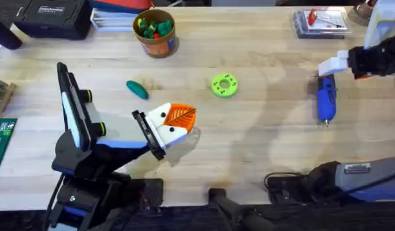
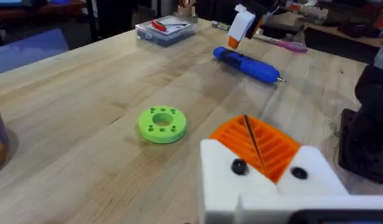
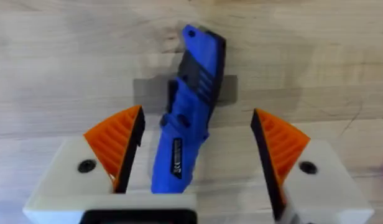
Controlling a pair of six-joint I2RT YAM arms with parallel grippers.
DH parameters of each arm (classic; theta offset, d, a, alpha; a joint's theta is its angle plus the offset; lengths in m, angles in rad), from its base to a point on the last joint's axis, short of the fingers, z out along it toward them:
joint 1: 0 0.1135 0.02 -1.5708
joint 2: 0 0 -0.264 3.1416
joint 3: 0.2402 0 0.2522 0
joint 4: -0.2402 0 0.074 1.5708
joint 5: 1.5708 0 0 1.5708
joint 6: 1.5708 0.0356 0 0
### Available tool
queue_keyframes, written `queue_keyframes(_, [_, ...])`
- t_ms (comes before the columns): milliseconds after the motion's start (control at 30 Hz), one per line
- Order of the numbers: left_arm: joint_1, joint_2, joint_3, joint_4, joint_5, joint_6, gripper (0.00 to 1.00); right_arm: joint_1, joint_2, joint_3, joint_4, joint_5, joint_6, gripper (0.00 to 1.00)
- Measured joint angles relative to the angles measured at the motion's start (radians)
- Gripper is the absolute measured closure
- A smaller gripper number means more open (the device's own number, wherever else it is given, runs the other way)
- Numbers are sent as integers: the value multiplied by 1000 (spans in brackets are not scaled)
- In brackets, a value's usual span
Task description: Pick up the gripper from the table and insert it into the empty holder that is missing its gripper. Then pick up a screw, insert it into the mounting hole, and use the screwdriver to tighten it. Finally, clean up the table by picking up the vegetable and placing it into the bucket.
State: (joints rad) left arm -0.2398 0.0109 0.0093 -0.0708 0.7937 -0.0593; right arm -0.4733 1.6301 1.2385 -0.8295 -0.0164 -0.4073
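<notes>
Screwdriver (image 1: 326, 100) lies at 3 o'clock on the table (image 1: 261, 147), tip toward the near edge. Right gripper (image 3: 194, 158) straddles its body, pads apart, not yet closed. Looks rigid, smooth plastic, bent and unlikely to roll; best gripped mid-barrel. Left gripper (image 1: 178, 119) pressed together, empty.

Around screwdriver (image 1: 326, 101): bare table on both sides.
Above it: right gripper (image 1: 330, 67), fingers spread.
Vegetable (image 1: 137, 89) to bucket (image 1: 156, 33): unobstructed.
</notes>
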Motion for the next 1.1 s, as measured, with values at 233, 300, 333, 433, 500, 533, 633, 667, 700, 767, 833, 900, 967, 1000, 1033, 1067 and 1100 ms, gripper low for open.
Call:
queue_keyframes(233, [0,0,0,0,0,0,996,-29,133,0,29,-50,-42,7])
queue_keyframes(300, [0,0,0,0,0,0,996,-28,151,-1,50,-70,-47,7])
queue_keyframes(333, [0,0,0,0,0,0,996,-28,158,-1,61,-79,-49,7])
queue_keyframes(433, [0,0,0,0,0,0,996,-28,169,-1,82,-92,-51,7])
queue_keyframes(500, [0,0,0,0,0,0,996,-28,170,-1,92,-98,-51,7])
queue_keyframes(533, [0,0,0,0,0,0,996,-29,170,-1,95,-102,-51,7])
queue_keyframes(633, [0,0,0,0,0,0,996,-28,177,-1,98,-105,-54,30])
queue_keyframes(667, [0,0,0,0,0,0,996,-28,183,-1,98,-106,-54,42])
queue_keyframes(700, [0,0,0,0,0,0,996,-29,191,-1,98,-106,-55,51])
queue_keyframes(767, [0,0,0,0,0,0,996,-31,209,-1,100,-97,-58,149])
queue_keyframes(833, [0,0,0,0,0,0,996,-33,209,-1,110,-93,-59,236])
queue_keyframes(900, [0,0,0,0,0,0,996,-34,209,-1,120,-94,-62,365])
queue_keyframes(967, [0,0,0,0,0,0,996,-34,211,-1,127,-95,-63,548])
queue_keyframes(1000, [0,0,0,0,0,0,996,-34,212,-1,129,-97,-65,622])
queue_keyframes(1033, [0,0,0,0,0,0,996,-34,211,-1,131,-98,-67,737])
queue_keyframes(1067, [0,0,0,0,0,0,996,-34,213,-1,134,-97,-70,860])
queue_keyframes(1100, [0,0,0,0,0,0,996,-34,215,-1,136,-98,-68,950])
